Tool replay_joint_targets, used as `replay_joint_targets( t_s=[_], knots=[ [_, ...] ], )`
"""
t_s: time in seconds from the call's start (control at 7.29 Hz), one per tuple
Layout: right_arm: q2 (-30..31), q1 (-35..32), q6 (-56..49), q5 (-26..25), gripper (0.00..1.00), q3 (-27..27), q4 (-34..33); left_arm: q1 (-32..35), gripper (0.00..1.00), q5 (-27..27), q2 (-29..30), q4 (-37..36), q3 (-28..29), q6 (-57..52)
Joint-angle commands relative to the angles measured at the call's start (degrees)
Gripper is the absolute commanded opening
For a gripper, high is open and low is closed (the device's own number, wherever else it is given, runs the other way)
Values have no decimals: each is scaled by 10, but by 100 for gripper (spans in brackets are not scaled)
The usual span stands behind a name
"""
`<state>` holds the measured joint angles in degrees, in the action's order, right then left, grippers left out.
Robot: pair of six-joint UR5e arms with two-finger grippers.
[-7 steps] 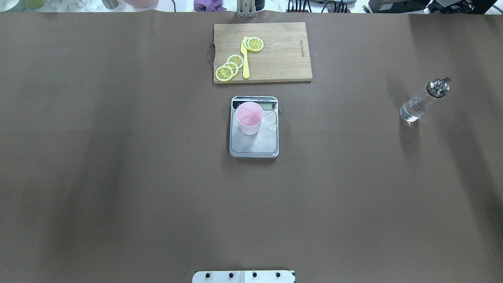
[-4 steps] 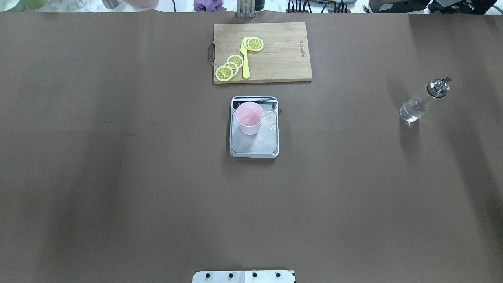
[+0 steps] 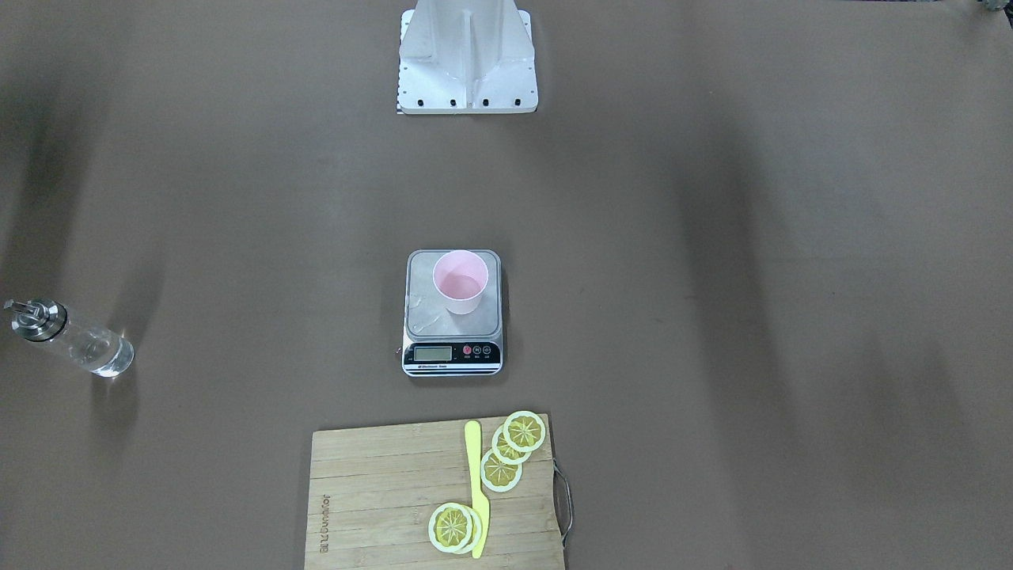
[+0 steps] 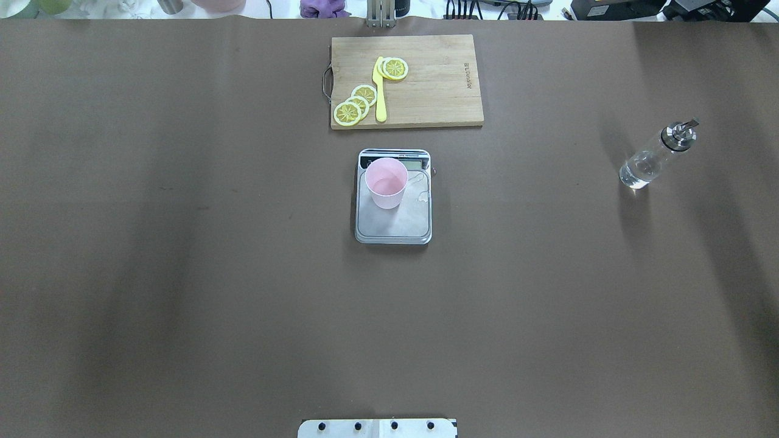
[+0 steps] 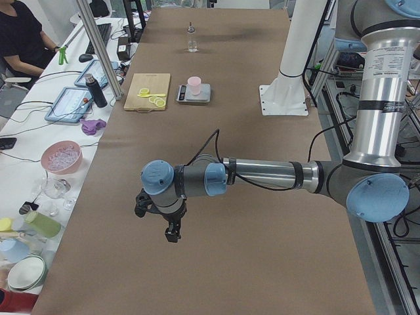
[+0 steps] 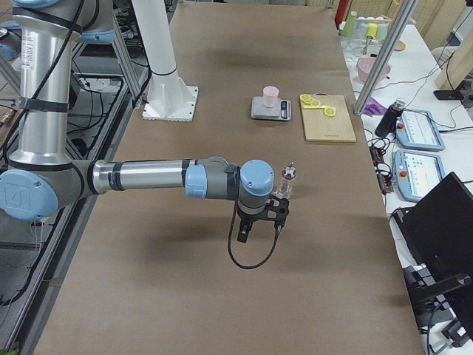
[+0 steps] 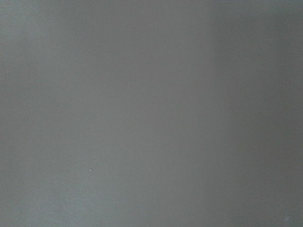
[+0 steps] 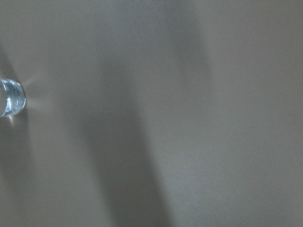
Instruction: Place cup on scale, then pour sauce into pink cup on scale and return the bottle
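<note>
Nothing has shifted in the last second: the cup (image 4: 386, 182) stands at 11 o'clock on the scale (image 4: 393, 228) mid-worktop, and the bottle (image 4: 651, 159) stands upright, ungripped, well apart at 3 o'clock, so the task looks finished. Whether the left fingers (image 5: 170, 235) or right fingers (image 6: 242, 237) are open, I cannot tell. Print on the cutting board (image 4: 438, 91) at 12 o'clock is too small to read.

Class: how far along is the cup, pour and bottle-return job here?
Done: the cup stands on the scale. The bottle stands free on the table, with sauce showing inside it. In hand: nothing; the right gripper and left gripper touch neither. Left: unclear, because the cup's contents cannot be seen.
</note>
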<state>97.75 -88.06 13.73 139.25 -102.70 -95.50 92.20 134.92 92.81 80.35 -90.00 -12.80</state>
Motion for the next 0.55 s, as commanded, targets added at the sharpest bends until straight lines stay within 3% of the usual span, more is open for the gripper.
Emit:
replay_joint_targets(
  t_s=[0.0, 0.41],
  knots=[
    [-1, 0, 1, 0, 100, 1, 0, 0, 98, 0, -2, 13, 2, 0],
    [-1, 0, 2, -1, 100, -1, 0, 0, 98, -1, -4, 17, 3, 1]
  ],
)
